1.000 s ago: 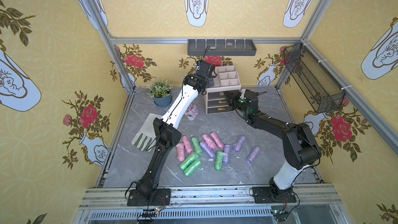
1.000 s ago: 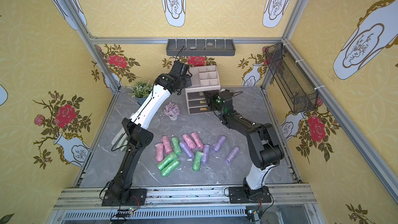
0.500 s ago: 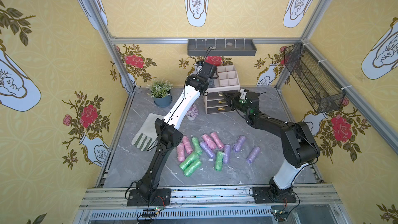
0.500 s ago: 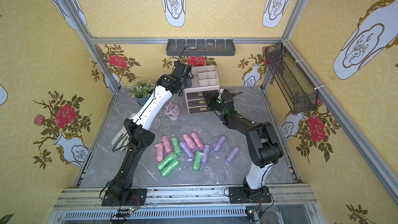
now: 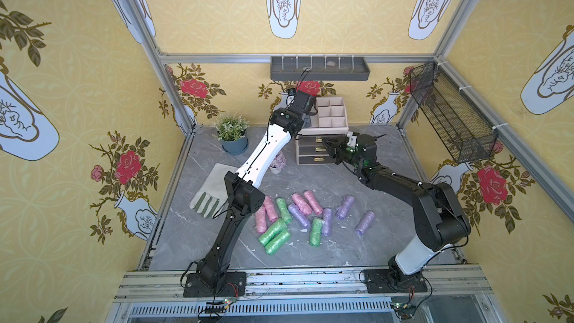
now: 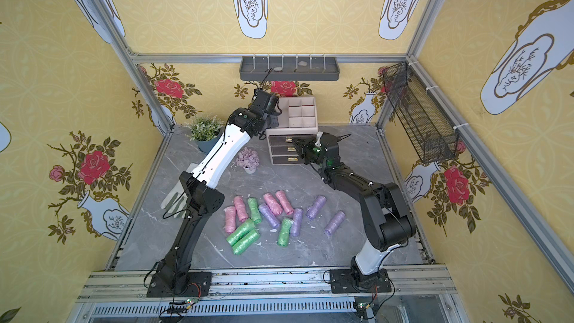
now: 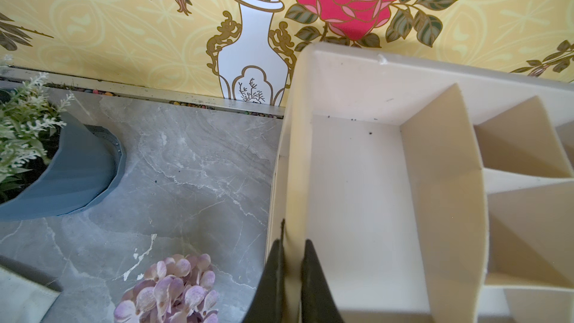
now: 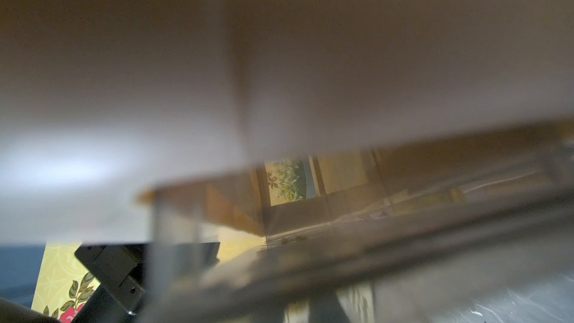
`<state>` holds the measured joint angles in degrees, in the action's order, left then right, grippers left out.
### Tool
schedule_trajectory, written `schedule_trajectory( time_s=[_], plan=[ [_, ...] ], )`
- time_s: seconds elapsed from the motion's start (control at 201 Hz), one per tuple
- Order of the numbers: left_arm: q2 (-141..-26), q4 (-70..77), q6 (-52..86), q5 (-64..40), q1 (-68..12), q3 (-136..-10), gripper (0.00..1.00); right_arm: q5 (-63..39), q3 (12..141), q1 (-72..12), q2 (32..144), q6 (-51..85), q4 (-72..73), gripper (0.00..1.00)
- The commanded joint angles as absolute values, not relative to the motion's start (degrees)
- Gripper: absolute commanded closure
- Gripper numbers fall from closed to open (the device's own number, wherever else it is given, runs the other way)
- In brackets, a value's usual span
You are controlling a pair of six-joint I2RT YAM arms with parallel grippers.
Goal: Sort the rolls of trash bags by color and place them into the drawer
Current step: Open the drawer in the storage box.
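Several rolls of trash bags lie loose on the grey marble floor in both top views: pink (image 5: 312, 201), green (image 5: 273, 234) and purple (image 5: 344, 206). At the back stands the cream drawer unit (image 5: 313, 150) with three shut drawers and an open divided top. My left gripper (image 7: 292, 243) is shut on the left wall of that top tray (image 7: 295, 150), one finger on each side. My right gripper (image 5: 324, 143) is shut, its tips on the top drawer's gold handle (image 6: 290, 140). The right wrist view is a blur of the drawer front.
A green plant in a blue pot (image 5: 231, 141) and a lilac flower bunch in a white pot (image 5: 277, 163) stand left of the drawers. A glove (image 5: 211, 191) lies by the left arm. A grey shelf (image 5: 320, 68) and a mesh basket (image 5: 450, 113) hang on the walls.
The left wrist has edged slightly right, toward the drawer unit's top. The right gripper has shifted a little at the drawer front. The rolls have not moved.
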<state>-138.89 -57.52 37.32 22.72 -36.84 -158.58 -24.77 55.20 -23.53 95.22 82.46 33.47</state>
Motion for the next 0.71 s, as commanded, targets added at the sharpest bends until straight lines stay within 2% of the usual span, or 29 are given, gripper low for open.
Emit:
schedule_trajectory(
  time_s=[0.0, 0.702],
  plan=[
    [-139.73, -59.59, 39.37, 20.55, -37.18, -158.73, 1.00, -29.68, 54.32, -24.08, 94.34, 80.95, 27.27, 0.98],
    [-140.62, -58.80, 39.26, 19.70, -37.27, -159.09, 1.00, -34.84, 46.76, -24.68, 87.89, 79.99, 23.93, 0.98]
  ],
)
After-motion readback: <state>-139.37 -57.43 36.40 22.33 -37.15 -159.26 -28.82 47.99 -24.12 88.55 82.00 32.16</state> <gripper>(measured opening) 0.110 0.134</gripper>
